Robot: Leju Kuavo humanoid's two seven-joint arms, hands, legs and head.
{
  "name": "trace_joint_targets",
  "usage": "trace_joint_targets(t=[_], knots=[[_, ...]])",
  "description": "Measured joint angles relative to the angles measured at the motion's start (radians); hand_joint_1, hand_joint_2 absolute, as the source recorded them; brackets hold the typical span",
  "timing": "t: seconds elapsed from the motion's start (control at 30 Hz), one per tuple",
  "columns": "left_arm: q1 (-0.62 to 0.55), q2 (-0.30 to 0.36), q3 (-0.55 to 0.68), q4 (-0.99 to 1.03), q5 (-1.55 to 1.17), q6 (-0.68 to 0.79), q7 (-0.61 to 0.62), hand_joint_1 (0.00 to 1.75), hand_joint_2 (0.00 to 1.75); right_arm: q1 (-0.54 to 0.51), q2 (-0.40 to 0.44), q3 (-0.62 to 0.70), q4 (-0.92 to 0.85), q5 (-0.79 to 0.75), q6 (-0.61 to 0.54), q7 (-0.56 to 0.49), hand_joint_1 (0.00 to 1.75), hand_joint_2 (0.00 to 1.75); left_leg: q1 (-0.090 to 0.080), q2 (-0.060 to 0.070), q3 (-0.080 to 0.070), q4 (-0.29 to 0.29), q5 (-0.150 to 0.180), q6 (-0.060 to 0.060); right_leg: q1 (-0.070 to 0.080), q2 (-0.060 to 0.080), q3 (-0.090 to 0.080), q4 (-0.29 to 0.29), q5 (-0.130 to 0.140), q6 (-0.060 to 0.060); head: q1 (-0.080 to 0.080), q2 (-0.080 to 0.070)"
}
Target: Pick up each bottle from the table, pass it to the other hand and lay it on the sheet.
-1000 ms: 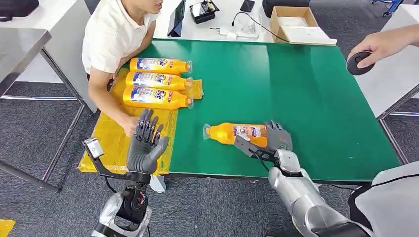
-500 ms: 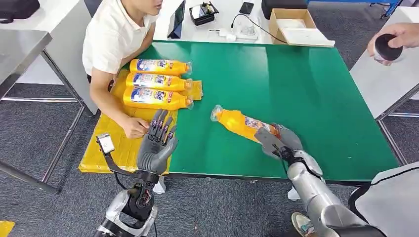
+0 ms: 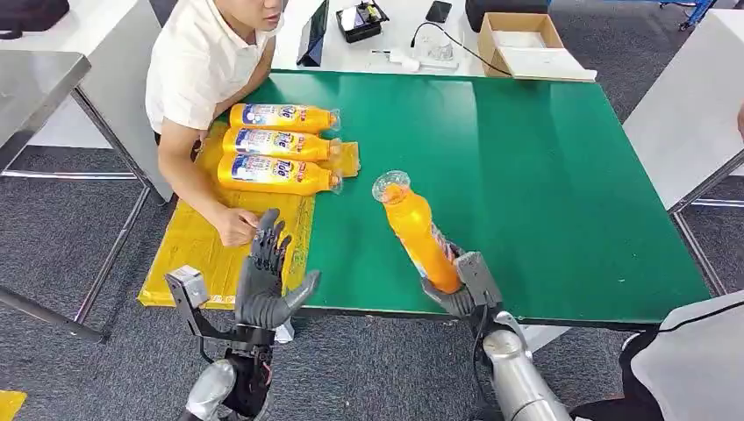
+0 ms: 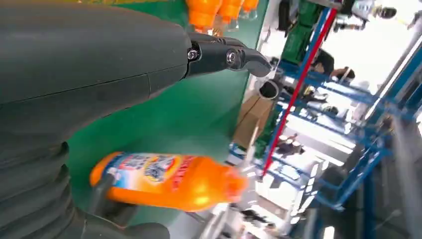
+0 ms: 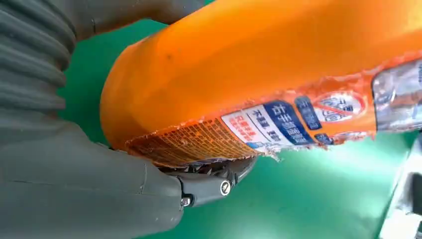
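Note:
My right hand [image 3: 461, 288] grips the base of an orange bottle [image 3: 417, 230] and holds it tilted up off the green table [image 3: 544, 167], cap end pointing away from me. The right wrist view has the bottle [image 5: 268, 74] close up, fingers [image 5: 209, 186] wrapped under its label. My left hand [image 3: 266, 276] is open, fingers spread, raised over the front edge of the yellow sheet [image 3: 197, 254]. The held bottle [image 4: 169, 179] is also seen past the left hand's fingers [image 4: 224, 56]. Three orange bottles [image 3: 279, 145] lie side by side on the sheet's far end.
A person in a white shirt [image 3: 197, 61] sits at the table's left side, one hand [image 3: 235, 226] resting on the sheet close to my left hand. A cardboard box [image 3: 522, 39] and cables lie beyond the table. A grey table [image 3: 693, 123] stands to the left.
My right hand has lifted the bottle off the table and swung it from lying sideways to tilted up, drawing back toward the front edge. The left hand shifted slightly. The other person's hand at the right withdrew.

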Motion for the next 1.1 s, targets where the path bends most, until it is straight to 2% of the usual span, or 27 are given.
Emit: trace_joint_targets(t=[0.3,0.6,1.1], knots=[[0.016,0.005,-0.026,0.0,-0.027,-0.033,0.001,0.0,1.75,0.062,0.045,0.142,-0.147,-0.027,-0.018,0.023,1.75,1.75,-0.001,0.0,-0.003,0.0,0.0,0.0,-0.001,0.0,-0.003,0.0,0.0,0.0,0.0,0.0],[0.007,0.001,-0.035,0.031,0.141,-0.152,0.109,0.0,1.75,0.058,0.1,0.307,-0.148,-0.018,-0.049,0.009,1.75,1.75,0.0,0.0,-0.004,0.0,0.0,0.0,0.0,0.0,-0.005,0.0,0.0,0.0,0.0,0.0],[-0.042,0.001,-0.031,0.074,0.294,-0.174,0.114,0.0,1.75,0.03,0.106,0.439,-0.104,-0.036,-0.06,-0.04,1.75,1.75,-0.001,0.0,-0.005,0.0,0.0,0.0,0.0,0.0,-0.005,0.0,0.0,0.0,0.0,0.0]])
